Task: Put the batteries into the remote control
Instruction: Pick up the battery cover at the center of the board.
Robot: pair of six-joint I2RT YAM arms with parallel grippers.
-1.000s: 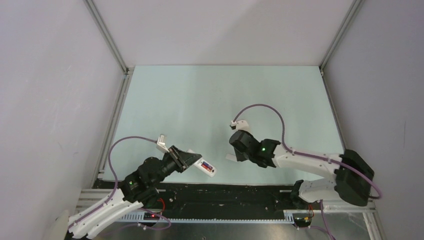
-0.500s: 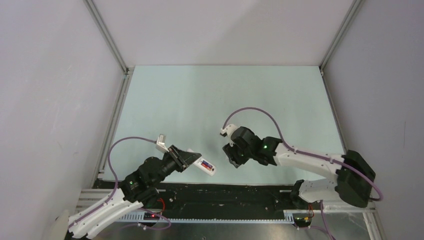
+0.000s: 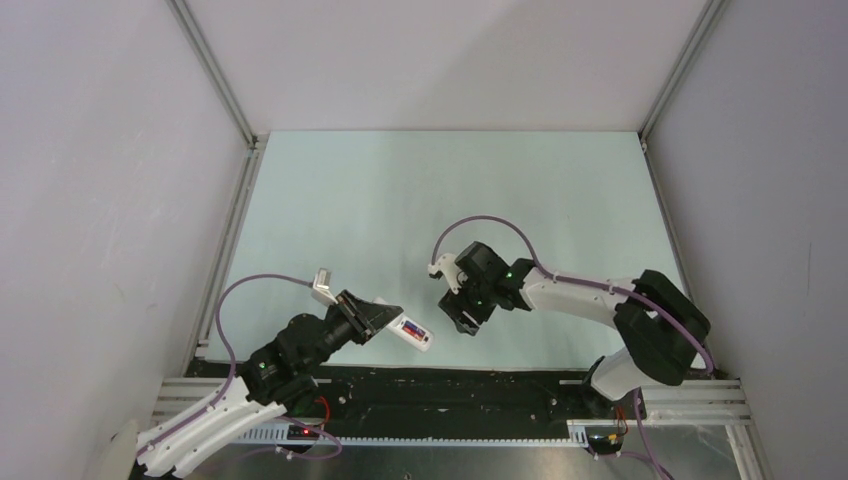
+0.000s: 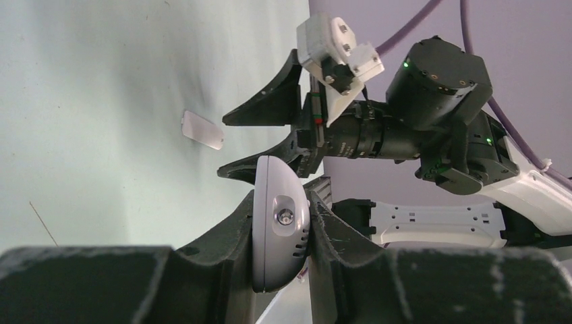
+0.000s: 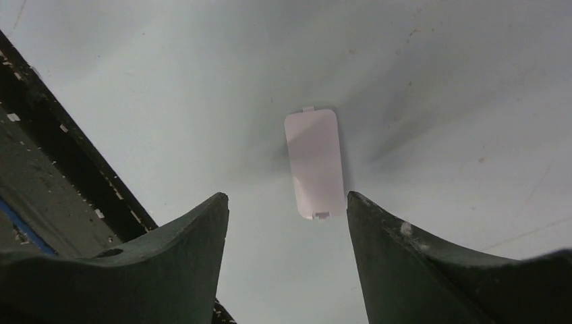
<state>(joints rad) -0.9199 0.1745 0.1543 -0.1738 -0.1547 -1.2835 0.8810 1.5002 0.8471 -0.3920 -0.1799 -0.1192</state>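
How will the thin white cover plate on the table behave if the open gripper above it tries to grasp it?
The cover plate lies flat on the table, so it will probably slide rather than lift when nudged. It looks thin and light, likely stiff plastic. Its small tabs may be fragile.

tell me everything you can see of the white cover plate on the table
The cover plate is a thin, pale white rounded rectangle, plastic by its look, with a small tab on one short edge and a clip notch on the other. It lies flat on the pale green table, below the open right gripper, whose fingers do not touch it.
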